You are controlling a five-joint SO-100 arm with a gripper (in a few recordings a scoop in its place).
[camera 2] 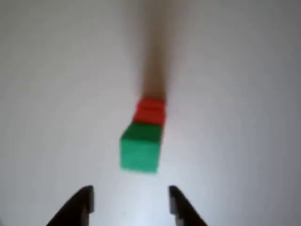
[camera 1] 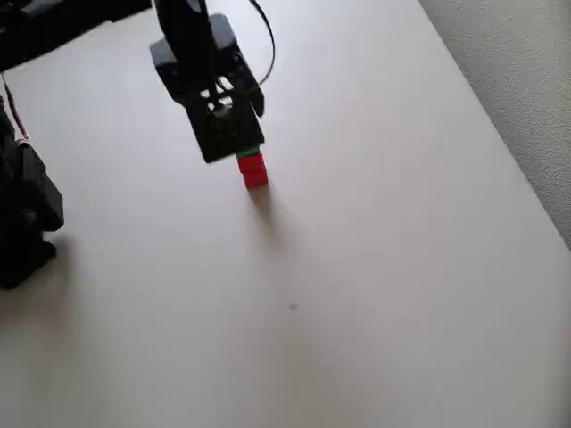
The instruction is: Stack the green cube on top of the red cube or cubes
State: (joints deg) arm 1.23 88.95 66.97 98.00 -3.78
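The green cube point(camera 2: 139, 147) sits on top of the red cubes point(camera 2: 150, 111), which stand stacked on the pale table; it looks shifted a little to the left of them in the wrist view. My gripper point(camera 2: 130, 197) is open, its two dark fingertips apart and above the green cube with nothing between them. In the overhead view the black gripper point(camera 1: 227, 134) hangs over the stack and hides most of the green cube. A thin strip of the green cube point(camera 1: 249, 152) shows there, with the red cubes point(camera 1: 253, 169) below it.
The pale table point(camera 1: 375, 267) stretches wide to the right and front of the stack. A textured grey floor point(camera 1: 517, 80) lies past its right edge. Black arm parts and a cable point(camera 1: 27, 205) stand at the left edge.
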